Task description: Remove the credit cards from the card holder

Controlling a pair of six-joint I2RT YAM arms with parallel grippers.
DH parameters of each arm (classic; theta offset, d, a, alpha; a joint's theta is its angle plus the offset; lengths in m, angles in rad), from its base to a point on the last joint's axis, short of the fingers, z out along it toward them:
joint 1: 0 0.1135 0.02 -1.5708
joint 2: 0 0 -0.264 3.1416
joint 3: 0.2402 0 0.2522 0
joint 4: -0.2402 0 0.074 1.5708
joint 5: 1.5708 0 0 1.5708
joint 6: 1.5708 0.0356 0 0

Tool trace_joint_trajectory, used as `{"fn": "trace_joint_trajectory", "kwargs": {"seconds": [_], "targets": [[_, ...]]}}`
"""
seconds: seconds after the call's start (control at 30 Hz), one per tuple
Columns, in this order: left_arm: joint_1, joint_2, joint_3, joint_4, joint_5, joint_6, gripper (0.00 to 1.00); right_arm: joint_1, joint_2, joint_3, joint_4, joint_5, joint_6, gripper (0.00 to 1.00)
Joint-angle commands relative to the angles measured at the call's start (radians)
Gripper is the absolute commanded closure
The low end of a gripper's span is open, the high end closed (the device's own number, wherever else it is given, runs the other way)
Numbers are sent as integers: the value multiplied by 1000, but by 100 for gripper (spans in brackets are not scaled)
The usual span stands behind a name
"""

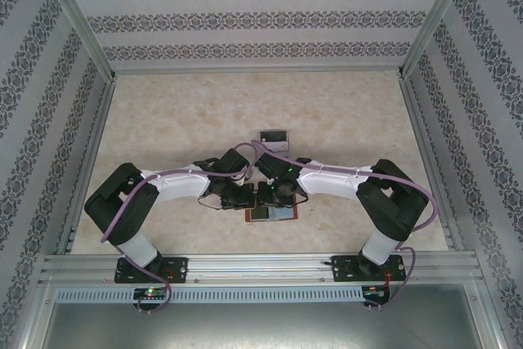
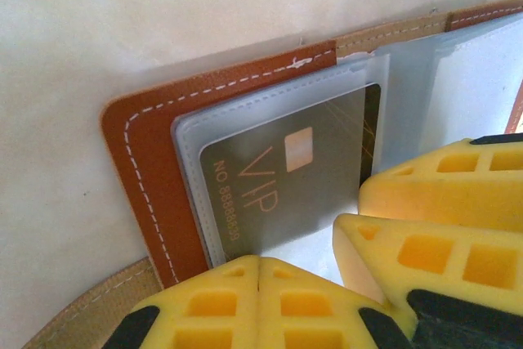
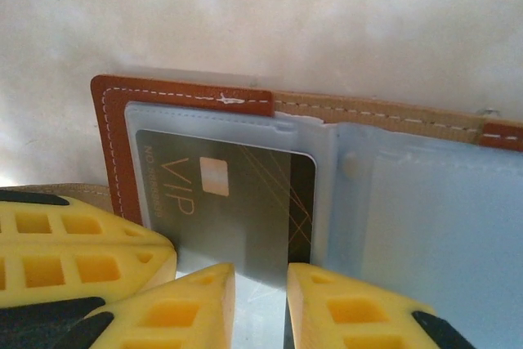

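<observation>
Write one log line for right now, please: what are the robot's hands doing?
left gripper: shut, at reddish-brown leather card holder edge | right gripper: open, over dark rectangular VIP card | card: inside clear sleeve

We find the card holder (image 1: 282, 215) lying open on the table (image 1: 180, 120), near the middle of its front edge. A credit card (image 2: 286, 177) sits in the sleeve (image 2: 245, 116) on the holder's left leaf. The left gripper (image 2: 257, 279) rests at that leaf's left side. The right gripper (image 3: 260, 292) is just beside it on the right, over the card's middle. Behind the holder, well apart, a second card (image 1: 274, 135) lies on the table.
</observation>
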Motion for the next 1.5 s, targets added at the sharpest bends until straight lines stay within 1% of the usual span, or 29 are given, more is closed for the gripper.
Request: {"fn": "trace_joint_trajectory", "kwargs": {"seconds": [0.0, 0.13, 0.47, 0.6, 0.87, 1.47], "targets": [[-11, 5, -25, -21, -30, 0, 100, -12, -1, -7, -64, 51, -7, 71], [-9, 7, -19, -35, -39, 4, 100, -12, -16, 1, -88, 64, -14, 70], [-10, -3, -18, -44, -43, 3, 100, -12, -24, 10, -107, 75, -20, 70], [-10, -14, -15, -50, -48, 2, 100, -11, -39, 8, -98, 69, -14, 75], [-11, -27, -17, -42, -51, -2, 100, -11, -55, 2, -51, 35, 0, 78], [-9, -33, -12, -43, -49, -3, 100, -9, 1, -5, 1, 3, 7, 79]]}}
